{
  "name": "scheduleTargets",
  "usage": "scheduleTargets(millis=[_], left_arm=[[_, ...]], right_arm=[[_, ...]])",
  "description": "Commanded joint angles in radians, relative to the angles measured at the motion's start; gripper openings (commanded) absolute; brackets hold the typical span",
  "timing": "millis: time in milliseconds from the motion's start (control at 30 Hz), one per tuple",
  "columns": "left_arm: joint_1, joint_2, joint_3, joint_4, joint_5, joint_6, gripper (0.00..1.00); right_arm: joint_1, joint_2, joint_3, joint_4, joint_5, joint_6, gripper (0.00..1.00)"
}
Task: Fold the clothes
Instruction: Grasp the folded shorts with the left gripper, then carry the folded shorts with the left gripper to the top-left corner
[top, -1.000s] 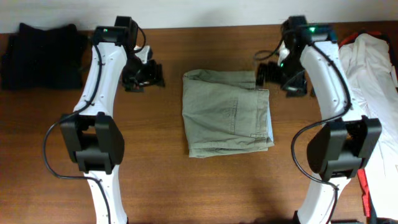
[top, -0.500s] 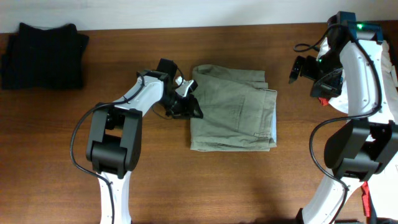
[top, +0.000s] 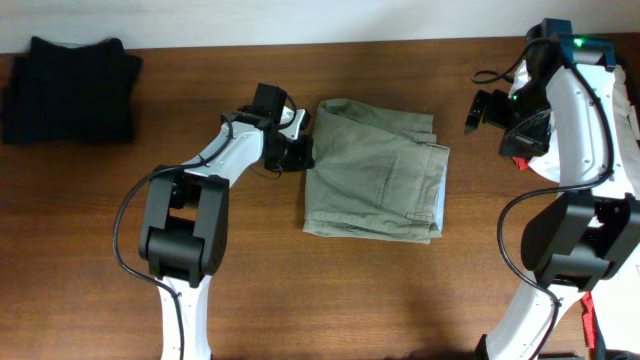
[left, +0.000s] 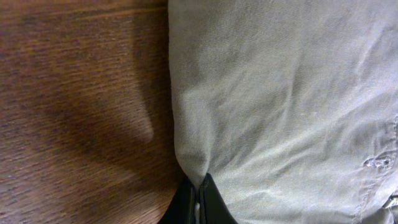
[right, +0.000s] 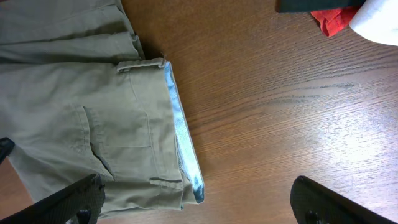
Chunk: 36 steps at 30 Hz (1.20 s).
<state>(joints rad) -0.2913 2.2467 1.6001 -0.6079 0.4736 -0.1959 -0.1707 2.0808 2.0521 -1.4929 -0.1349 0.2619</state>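
Wooden table (top: 400, 290) lay under folded khaki shorts (top: 375, 170), left gripper (left: 198, 200) clamped on the cloth edge at its fingertips, right gripper (top: 479, 109) gaped empty, well apart.

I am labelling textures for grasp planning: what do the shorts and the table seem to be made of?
The shorts: probably woven cotton, matte khaki-olive; a fine weave, soft creases and stitched pocket seams show.
The table: wood or wood-look veneer, brown with a slight sheen; long grain lines show, but I cannot tell which.
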Motion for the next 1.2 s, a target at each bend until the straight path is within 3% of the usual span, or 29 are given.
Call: scheduleTargets(millis=[0,33,67,167,267,300,467,600,833,967,1167], left_arm=[[0.005,0.019,-0.011,0.005,0.066,-0.002,0.0],[0.005,0.019,-0.011,0.002,0.089,-0.002,0.34],[0.005,0.019,-0.011,-0.007,0.092,-0.002,0.62],[0.005,0.019,-0.011,-0.059,0.198,-0.001,0.72],[0.001,0.02,-0.012,-0.092,0.219,-0.001,0.68],[-0.005,0.02,-0.014,-0.093,0.219,-0.001,0.54],[-0.047,0.02,-0.014,-0.047,0.152,-0.002,0.0],[0.021,0.02,0.011,-0.037,-0.027,0.018,0.0],[0.297,0.02,0.19,-0.105,-0.119,0.373,0.0],[0.418,0.019,0.356,-0.153,-0.21,0.462,0.0],[0.557,0.019,0.529,-0.141,-0.297,0.483,0.0]], right_arm=[[-0.007,-0.004,0.018,-0.003,0.013,0.0,0.99],[-0.007,-0.004,0.018,-0.003,0.012,0.0,0.99],[-0.007,-0.004,0.018,-0.003,0.013,0.0,0.99],[-0.007,-0.004,0.018,-0.003,0.013,0.0,0.99],[-0.007,-0.004,0.018,-0.003,0.013,0.0,0.99],[-0.007,-0.004,0.018,-0.003,0.013,0.0,0.99],[-0.007,-0.004,0.018,-0.003,0.013,0.0,0.99],[-0.007,-0.004,0.018,-0.003,0.013,0.0,0.99],[-0.006,-0.004,0.018,-0.003,0.013,0.0,0.98],[-0.006,-0.004,0.018,-0.003,0.013,0.0,0.99],[-0.006,-0.004,0.018,-0.003,0.013,0.0,0.99]])
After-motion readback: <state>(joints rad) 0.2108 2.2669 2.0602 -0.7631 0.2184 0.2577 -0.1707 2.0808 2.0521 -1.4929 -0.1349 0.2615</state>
